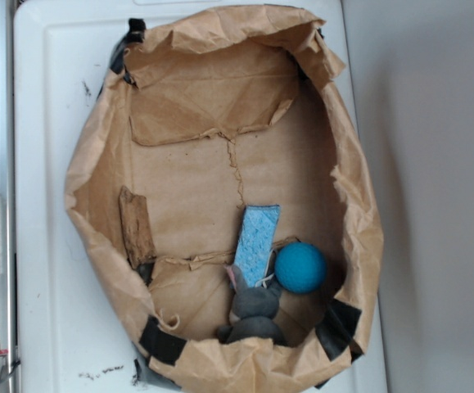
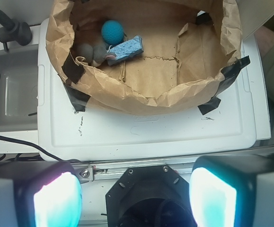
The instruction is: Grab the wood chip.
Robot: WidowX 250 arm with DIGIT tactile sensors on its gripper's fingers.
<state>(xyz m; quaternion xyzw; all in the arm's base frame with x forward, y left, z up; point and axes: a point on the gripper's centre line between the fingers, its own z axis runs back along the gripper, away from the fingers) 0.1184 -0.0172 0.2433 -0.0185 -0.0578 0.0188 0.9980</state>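
Note:
The wood chip (image 1: 136,227), a dark brown, rough-edged strip, leans against the left inner wall of the crumpled paper bag (image 1: 89,164) in the exterior view. The wrist view does not show it, because the bag's near wall (image 2: 151,97) hides that side. My gripper (image 2: 134,198) shows only in the wrist view. Its glowing fingertips (image 2: 56,201) stand wide apart with nothing between them. It hangs above the black base mount (image 2: 146,198), outside the bag and well short of it.
Inside the bag lie a light-blue sponge (image 1: 258,243), a blue ball (image 1: 300,268) and a grey plush toy (image 1: 253,311). The bag sits on a white plastic lid (image 2: 151,132), taped with black strips (image 2: 73,71). A grey sink basin (image 2: 13,94) is at the left in the wrist view.

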